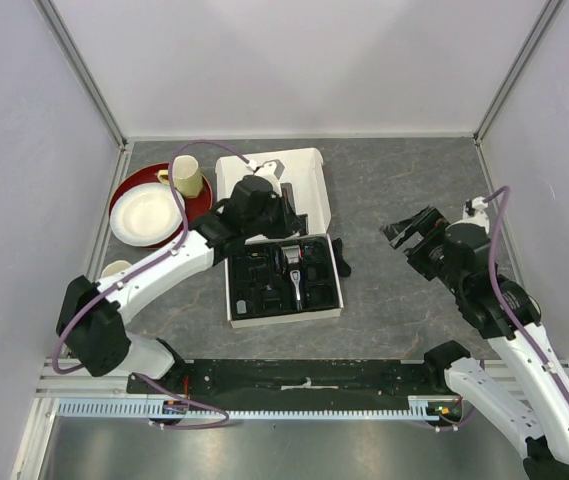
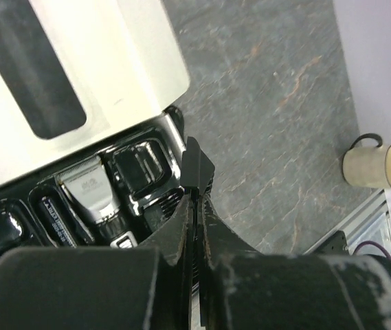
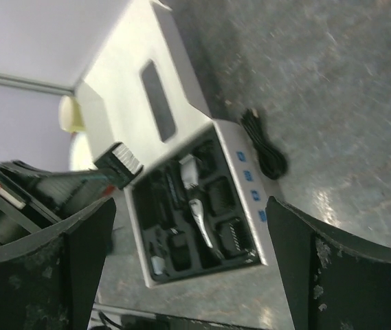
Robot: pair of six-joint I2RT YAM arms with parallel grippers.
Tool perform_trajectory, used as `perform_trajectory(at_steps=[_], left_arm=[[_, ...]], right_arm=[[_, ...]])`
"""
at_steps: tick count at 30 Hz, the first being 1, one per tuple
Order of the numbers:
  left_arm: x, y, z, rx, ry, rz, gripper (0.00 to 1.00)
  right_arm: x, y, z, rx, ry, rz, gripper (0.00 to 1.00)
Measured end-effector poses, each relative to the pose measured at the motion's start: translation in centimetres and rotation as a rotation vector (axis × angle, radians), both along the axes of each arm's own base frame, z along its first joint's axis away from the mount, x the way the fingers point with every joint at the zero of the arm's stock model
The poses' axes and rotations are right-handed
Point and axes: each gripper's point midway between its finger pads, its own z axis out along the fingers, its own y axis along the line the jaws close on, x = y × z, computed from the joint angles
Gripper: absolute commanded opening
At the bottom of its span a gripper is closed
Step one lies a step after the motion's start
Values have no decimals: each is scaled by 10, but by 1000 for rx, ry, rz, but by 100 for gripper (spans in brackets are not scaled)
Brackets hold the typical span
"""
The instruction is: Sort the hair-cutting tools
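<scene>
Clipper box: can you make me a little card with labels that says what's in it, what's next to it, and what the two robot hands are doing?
box: white, lid open, black tray inside
clipper: lying in the tray's middle slot
comb attachments: in slots beside the clipper
cord: on the table, by the box's right side
left gripper: shut, empty, over the tray's far end
right gripper: open, empty, right of the box

No legible txt: white print on black tube (image 2: 53, 220), mark on clipper (image 2: 91, 192) too blurry
</scene>
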Motion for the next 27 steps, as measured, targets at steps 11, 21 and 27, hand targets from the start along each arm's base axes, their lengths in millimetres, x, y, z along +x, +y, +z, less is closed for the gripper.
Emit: perform_trajectory(at_steps=[11, 21, 27], left_arm=[[21, 1, -84, 15, 258, -33, 2], [16, -14, -85, -60, 305, -76, 2], [18, -21, -98, -83, 349, -69, 2]], right_arm=[[-30, 4, -94, -57, 217, 84, 97], [-39, 4, -106, -41, 245, 90, 96], [-39, 6, -113, -48, 279, 98, 95]])
